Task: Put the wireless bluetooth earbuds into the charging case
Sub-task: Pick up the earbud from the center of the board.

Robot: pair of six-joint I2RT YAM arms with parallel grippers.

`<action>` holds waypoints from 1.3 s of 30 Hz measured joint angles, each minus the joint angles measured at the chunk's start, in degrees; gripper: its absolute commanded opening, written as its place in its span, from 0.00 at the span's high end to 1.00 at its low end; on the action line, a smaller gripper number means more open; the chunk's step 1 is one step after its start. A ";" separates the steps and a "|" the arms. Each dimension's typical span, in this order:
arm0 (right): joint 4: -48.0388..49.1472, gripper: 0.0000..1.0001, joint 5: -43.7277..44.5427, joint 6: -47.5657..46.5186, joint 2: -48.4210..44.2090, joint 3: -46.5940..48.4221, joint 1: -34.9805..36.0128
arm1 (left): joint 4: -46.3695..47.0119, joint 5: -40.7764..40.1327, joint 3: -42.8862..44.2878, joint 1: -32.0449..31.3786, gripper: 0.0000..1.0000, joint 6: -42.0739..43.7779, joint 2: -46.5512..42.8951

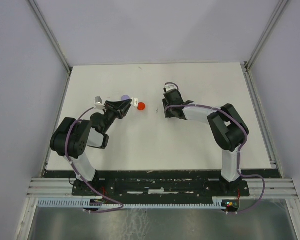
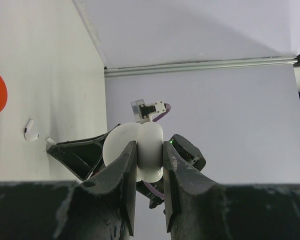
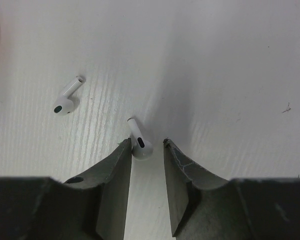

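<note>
Tabletop [image 1: 200, 145] in plain white, seen from above, with two robot arms reaching inward from its near edge; the left claw [image 2: 150, 146] is clamped on the white charging case [image 2: 121, 145], whose rounded halves show above the fingertips, most likely so the case is steadied and turned toward the other arm for loading; the right claw [image 3: 146, 142] hangs low over the tabletop with its jaws apart, straddling one white earbud [image 3: 141, 145] that lies on its side, stem pointing away, close against one finger with a gap to the other; that claw does not yet grip it, and seems lined up for a pinch across the bud's body; a second earbud [image 3: 67, 98] lies loose nearby, apart from the claw, presumably waiting its turn; neither bud is in the case; a red disc [image 1: 141, 106] sits on the tabletop between the two claws, nearer the left one, touched by neither.
</note>
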 measured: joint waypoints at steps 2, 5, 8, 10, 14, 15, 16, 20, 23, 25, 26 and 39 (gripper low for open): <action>0.09 0.63 0.00 0.26 0.02 0.00 0.00 | 0.02 0.00 0.00 0.00 0.97 0.00 0.00; 0.13 0.64 0.04 0.52 0.04 0.02 0.00 | 0.02 0.00 -0.02 0.11 0.97 0.00 0.00; 0.11 0.65 0.20 0.83 0.04 0.02 0.00 | 0.02 0.00 -0.02 0.28 0.97 0.00 0.00; 0.00 0.66 0.22 1.01 0.04 0.11 0.00 | 0.02 0.00 -0.02 0.31 0.97 0.00 0.00; -0.15 0.70 0.28 1.29 0.04 0.11 0.00 | 0.07 0.00 -0.02 0.37 0.97 0.00 0.00; -0.20 0.71 0.31 1.40 0.04 0.11 0.00 | 0.13 0.00 -0.02 0.37 0.97 0.00 0.00; -0.24 0.71 0.37 1.44 0.04 0.13 0.00 | 0.22 0.00 -0.02 0.37 0.97 0.00 0.00; -0.42 0.75 0.42 1.49 0.09 0.26 0.00 | 0.44 0.00 -0.13 0.37 0.97 0.00 0.00; -0.55 0.79 0.42 1.40 0.11 0.33 0.00 | 0.44 0.02 -0.17 0.37 0.97 0.00 0.02; -0.55 0.81 0.50 1.16 0.09 0.33 0.00 | 0.39 0.11 -0.17 0.39 0.97 0.00 0.07; -0.55 0.81 0.68 0.76 0.09 0.33 0.00 | 0.35 0.22 -0.17 0.39 0.97 0.00 0.09; -9.38 0.84 1.03 -8.98 -12.92 0.42 0.00 | -8.50 3.50 4.09 0.20 0.97 1.84 0.55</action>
